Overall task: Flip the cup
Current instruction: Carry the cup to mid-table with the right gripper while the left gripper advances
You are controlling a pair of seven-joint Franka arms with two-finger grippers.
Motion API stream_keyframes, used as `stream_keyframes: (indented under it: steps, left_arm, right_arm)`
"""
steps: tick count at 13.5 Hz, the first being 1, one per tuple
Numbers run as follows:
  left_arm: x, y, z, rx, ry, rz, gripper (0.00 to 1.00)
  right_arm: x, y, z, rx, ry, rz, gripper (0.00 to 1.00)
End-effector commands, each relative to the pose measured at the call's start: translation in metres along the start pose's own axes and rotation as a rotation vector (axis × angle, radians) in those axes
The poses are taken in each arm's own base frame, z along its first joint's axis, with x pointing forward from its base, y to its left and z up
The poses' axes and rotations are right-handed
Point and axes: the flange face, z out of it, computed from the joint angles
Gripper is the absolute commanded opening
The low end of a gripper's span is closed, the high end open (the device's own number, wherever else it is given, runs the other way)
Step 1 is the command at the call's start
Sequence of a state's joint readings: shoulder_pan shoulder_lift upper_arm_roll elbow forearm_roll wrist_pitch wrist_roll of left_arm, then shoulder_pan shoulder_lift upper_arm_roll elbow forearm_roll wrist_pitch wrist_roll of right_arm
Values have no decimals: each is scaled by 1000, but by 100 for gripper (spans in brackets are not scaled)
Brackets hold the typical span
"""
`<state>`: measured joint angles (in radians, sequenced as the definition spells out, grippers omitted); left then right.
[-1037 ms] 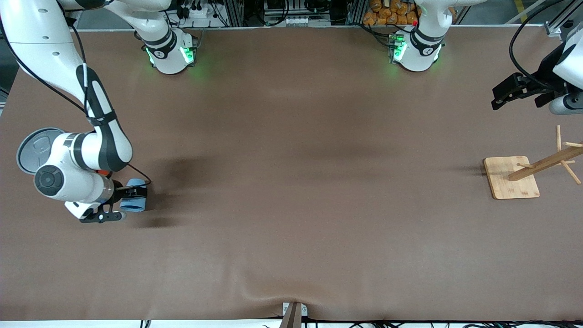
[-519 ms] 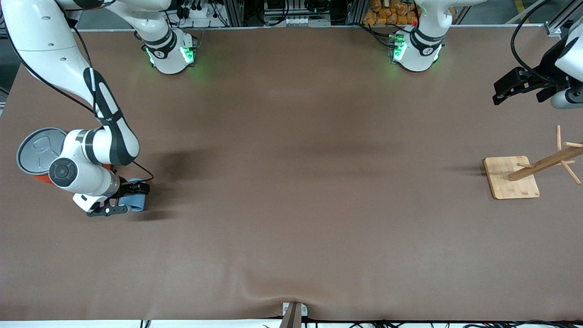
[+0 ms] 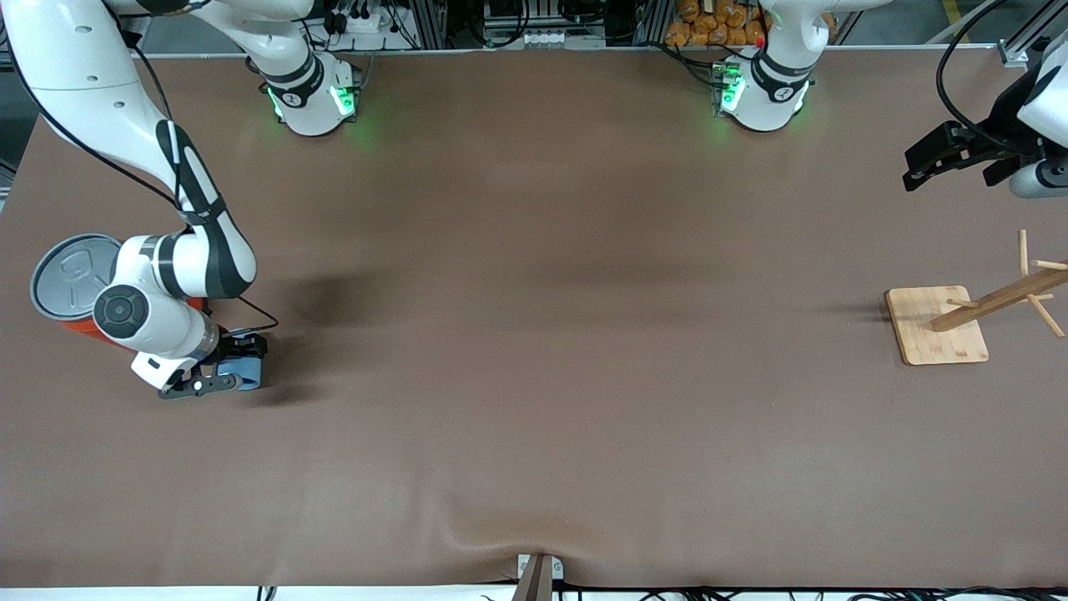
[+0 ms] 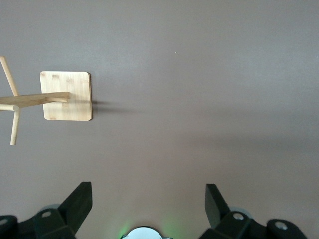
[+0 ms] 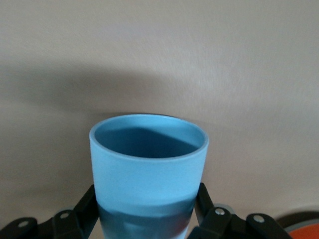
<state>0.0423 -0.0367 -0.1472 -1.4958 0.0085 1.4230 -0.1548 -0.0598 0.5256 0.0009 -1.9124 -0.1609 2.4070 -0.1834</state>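
Observation:
The light-blue cup [image 3: 247, 372] sits between the fingers of my right gripper [image 3: 238, 366], low over the table at the right arm's end. In the right wrist view the cup [image 5: 148, 164] fills the middle, with its darker blue inside showing at the open rim. The black fingers [image 5: 85, 205] press on both of its sides, so my right gripper [image 5: 144, 211] is shut on it. My left gripper [image 3: 926, 159] waits high at the left arm's end. In the left wrist view it [image 4: 149, 189] is open and empty.
A big orange can with a grey pull-tab lid [image 3: 68, 275] stands beside the right arm's wrist; its edge shows in the right wrist view [image 5: 299, 231]. A wooden peg rack on a square base [image 3: 939, 325] stands at the left arm's end and also shows in the left wrist view [image 4: 67, 95].
My right wrist has turned and come down open around the cup and has now closed on it, so less of the cup's side shows from above. My left gripper has shifted slightly toward the bases.

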Motion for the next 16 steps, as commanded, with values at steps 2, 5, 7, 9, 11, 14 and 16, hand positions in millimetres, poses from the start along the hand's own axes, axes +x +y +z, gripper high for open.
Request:
stream_keyframes:
  steps: [2,5,7,9,11,14,16]
  left_arm:
    - [-2,7,0,-8,-8,7,100]
    - [-1,11,2,-8,-7,13,100]
    - [0,13,3,-8,-7,16,100]
    - [0,17,4,-8,-8,24,100]
    - [0,18,4,-8,-8,27,100]
    - [-3,17,1,-8,-7,24,100]
    - [-1,18,4,-9,-11,24,100]
  right_arm:
    - [17,-24,-63,-34,89,-246,49]
    - [38,-107,-95,-15,158,-524,49]
    - [45,-192,-103,-9,180,-745,55]
    - [37,-284,-102,-10,182,-948,55]
    - [24,-359,-87,2,163,-1084,55]
    - [1,-474,-54,18,141,-1247,55]
    - [-17,-525,-43,-22,135,-1354,54]
